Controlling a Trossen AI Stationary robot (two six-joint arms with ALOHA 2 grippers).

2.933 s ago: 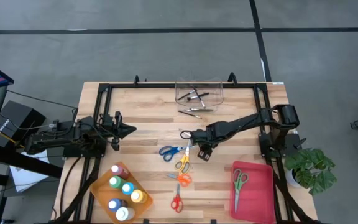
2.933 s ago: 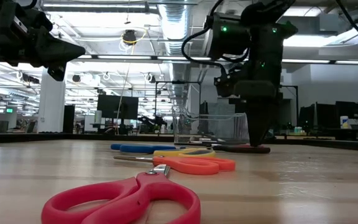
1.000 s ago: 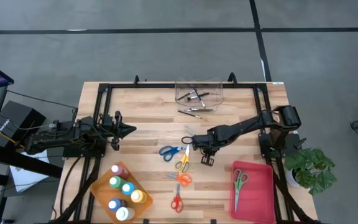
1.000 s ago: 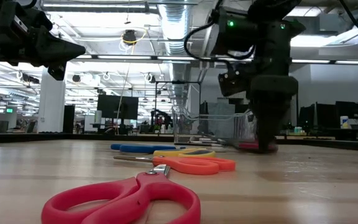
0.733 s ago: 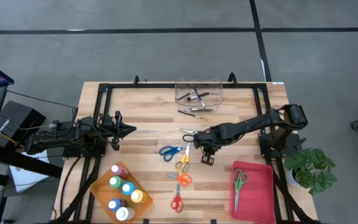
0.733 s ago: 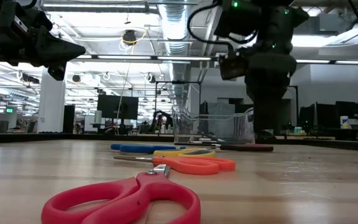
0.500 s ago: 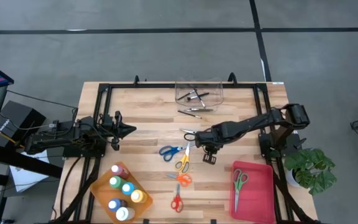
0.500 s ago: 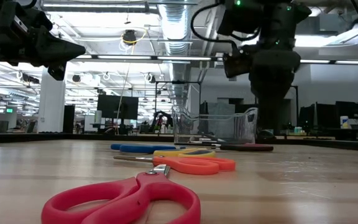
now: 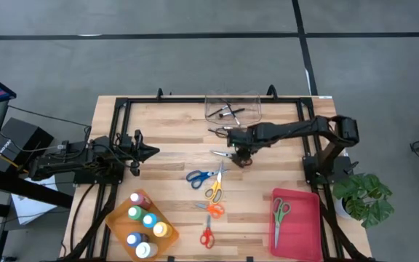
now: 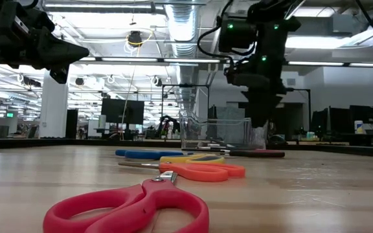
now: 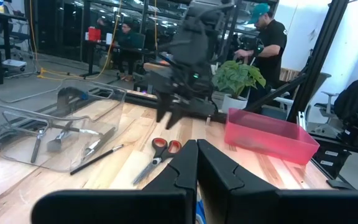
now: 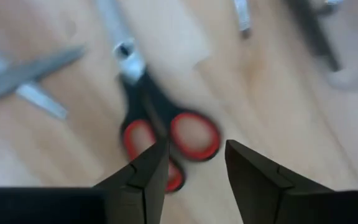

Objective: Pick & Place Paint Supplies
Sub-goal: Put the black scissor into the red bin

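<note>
The black-and-red scissors point(image 12: 160, 134) lie on the counter toward its far edge, near the clear bin point(image 9: 232, 106). Directly above them the right gripper point(image 12: 191, 165) has just spread its jaws, empty, having shifted there from mid-counter: a grab looks imminent. The left gripper point(image 11: 197, 163), jaws pressed together, waits at the left edge.

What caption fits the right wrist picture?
Open right gripper hovering over black-and-red scissors on the wooden table.
</note>
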